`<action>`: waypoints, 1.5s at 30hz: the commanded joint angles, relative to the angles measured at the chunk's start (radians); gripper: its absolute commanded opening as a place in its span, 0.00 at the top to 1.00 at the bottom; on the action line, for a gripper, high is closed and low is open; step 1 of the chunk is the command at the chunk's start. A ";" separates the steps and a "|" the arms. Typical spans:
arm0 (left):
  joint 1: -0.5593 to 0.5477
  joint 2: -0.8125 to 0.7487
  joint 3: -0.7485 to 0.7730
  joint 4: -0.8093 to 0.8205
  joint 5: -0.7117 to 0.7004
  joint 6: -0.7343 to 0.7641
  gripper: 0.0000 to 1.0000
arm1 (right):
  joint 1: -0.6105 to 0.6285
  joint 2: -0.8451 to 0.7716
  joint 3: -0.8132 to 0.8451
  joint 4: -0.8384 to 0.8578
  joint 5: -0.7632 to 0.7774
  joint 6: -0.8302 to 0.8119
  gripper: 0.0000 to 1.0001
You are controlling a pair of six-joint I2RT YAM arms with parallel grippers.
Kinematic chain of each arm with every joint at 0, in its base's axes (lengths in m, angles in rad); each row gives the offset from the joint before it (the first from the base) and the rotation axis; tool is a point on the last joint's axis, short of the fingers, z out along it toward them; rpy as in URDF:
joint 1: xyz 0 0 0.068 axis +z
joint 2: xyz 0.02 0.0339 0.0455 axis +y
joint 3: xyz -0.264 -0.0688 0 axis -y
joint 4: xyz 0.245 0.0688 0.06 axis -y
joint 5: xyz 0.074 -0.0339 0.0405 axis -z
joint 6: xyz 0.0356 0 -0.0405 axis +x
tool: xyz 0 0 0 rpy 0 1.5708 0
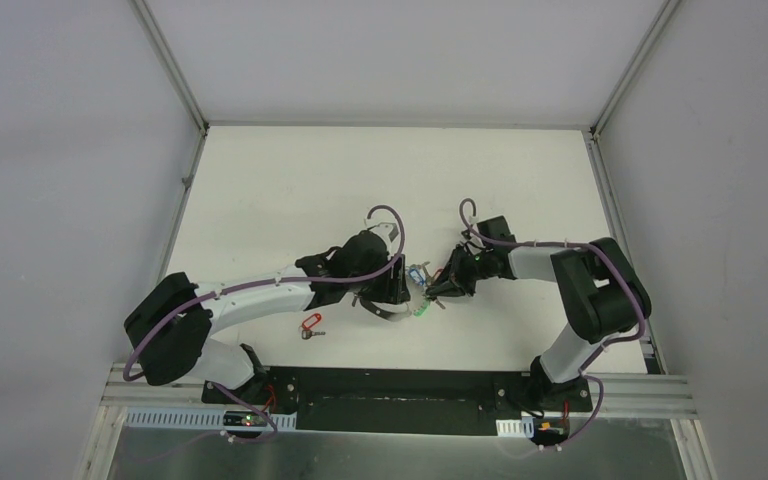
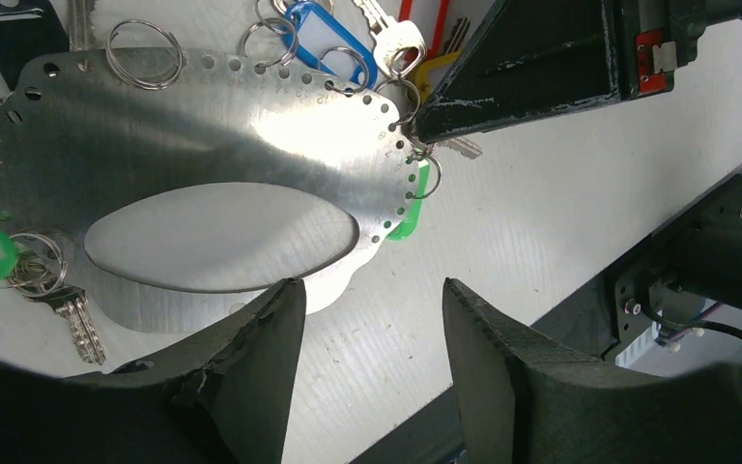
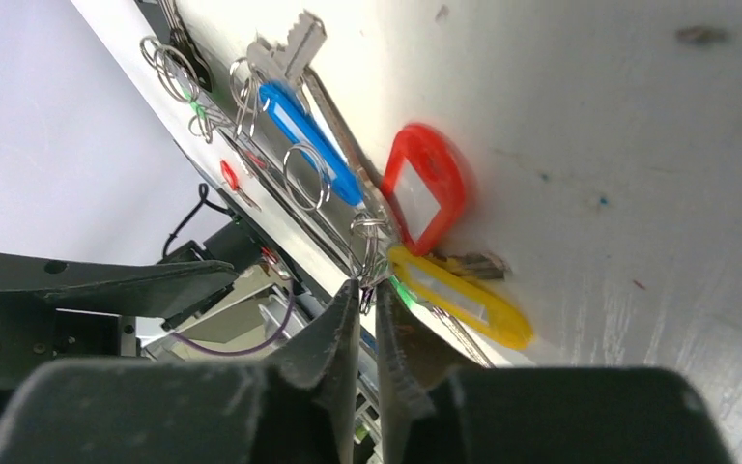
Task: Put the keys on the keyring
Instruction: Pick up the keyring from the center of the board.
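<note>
The keyring (image 2: 203, 135) is a flat grey metal plate with an oval cut-out and small holes along its rim. Several keys hang from it on split rings, with blue (image 2: 324, 39), yellow (image 3: 464, 295), red (image 3: 423, 188) and green (image 2: 408, 220) tags. My right gripper (image 3: 367, 287) pinches a small split ring (image 3: 371, 253) at the plate's edge, its jaws almost together. My left gripper (image 2: 367, 285) stands open over bare table, and its left fingertip (image 2: 275, 309) overlaps the plate's lower rim. One loose key with a red head (image 1: 310, 324) lies on the table near the left arm.
The two wrists meet over the middle of the white table (image 1: 290, 190). The black base rail (image 1: 390, 385) runs along the near edge, and grey walls close in both sides. A black tag (image 2: 19, 34) hangs at the plate's far corner.
</note>
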 commanded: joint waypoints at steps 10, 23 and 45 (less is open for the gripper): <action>0.035 -0.041 0.002 -0.013 -0.008 0.038 0.45 | 0.017 0.009 0.151 -0.134 0.001 -0.115 1.00; 0.035 -0.229 0.017 0.003 -0.003 0.297 0.45 | 0.081 -0.113 0.534 -0.665 0.149 -0.536 1.00; 0.034 -0.448 -0.009 0.219 0.343 0.915 0.44 | 0.191 -0.557 0.464 -0.474 -0.050 -1.078 1.00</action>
